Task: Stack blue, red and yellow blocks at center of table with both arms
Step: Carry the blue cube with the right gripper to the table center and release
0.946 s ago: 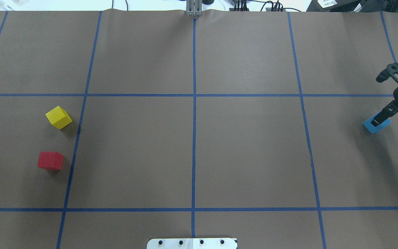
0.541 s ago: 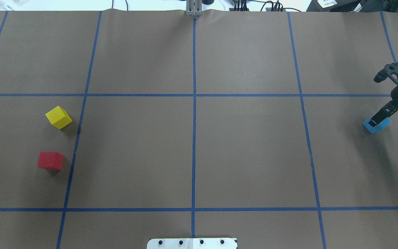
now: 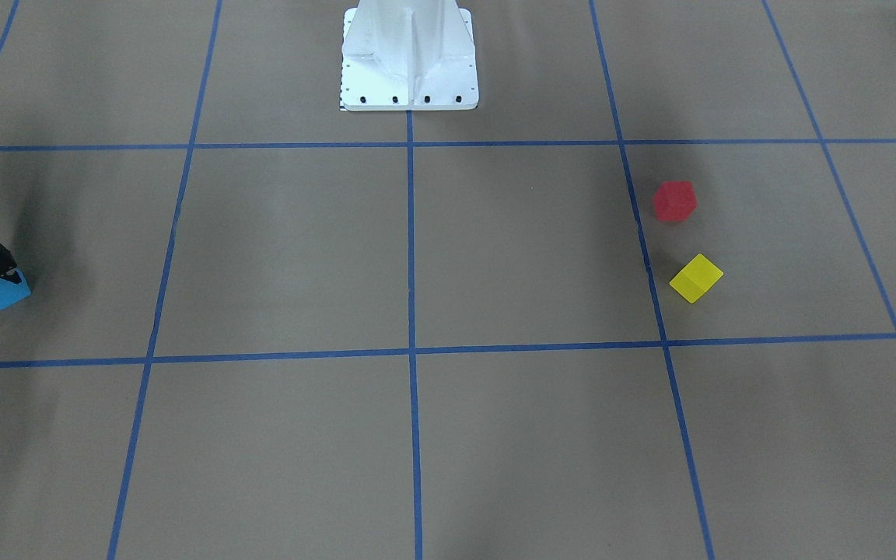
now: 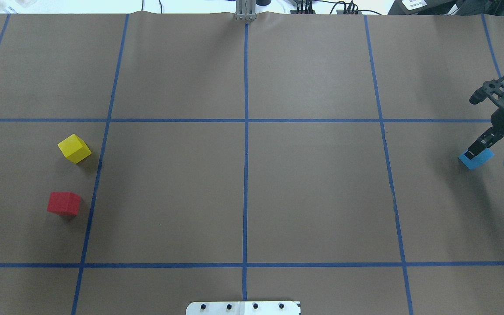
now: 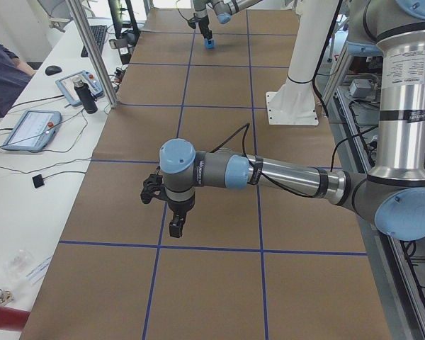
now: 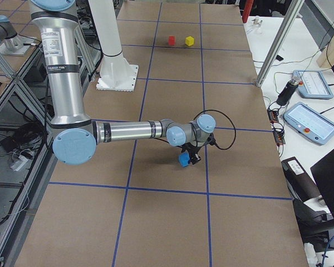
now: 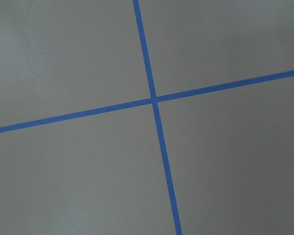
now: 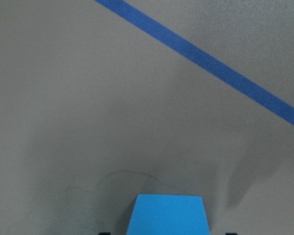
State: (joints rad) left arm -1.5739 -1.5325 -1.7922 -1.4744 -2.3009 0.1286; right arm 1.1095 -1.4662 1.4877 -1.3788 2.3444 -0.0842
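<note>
Plainly, the right claw is closing on the blue block between its tips near the surface's right edge. Whether the left claw is open or closed cannot be told. Lettering on the left arm is too small to read.

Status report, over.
Right gripper closing on blue block, far right. Left gripper hovering, state unclear. Red block, yellow block loose, far left. Nothing seen blocking center.

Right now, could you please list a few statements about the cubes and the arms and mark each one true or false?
The light blue matte cube sits between the right arm's jaws. True.
The red matte cube is stacked on the bright yellow matte cube. False: they lie apart on the brown taped table.
Both of those cubes lie on the robot's left side. True.
A cube stands at the table's centre crossing. False: none is there.
</note>
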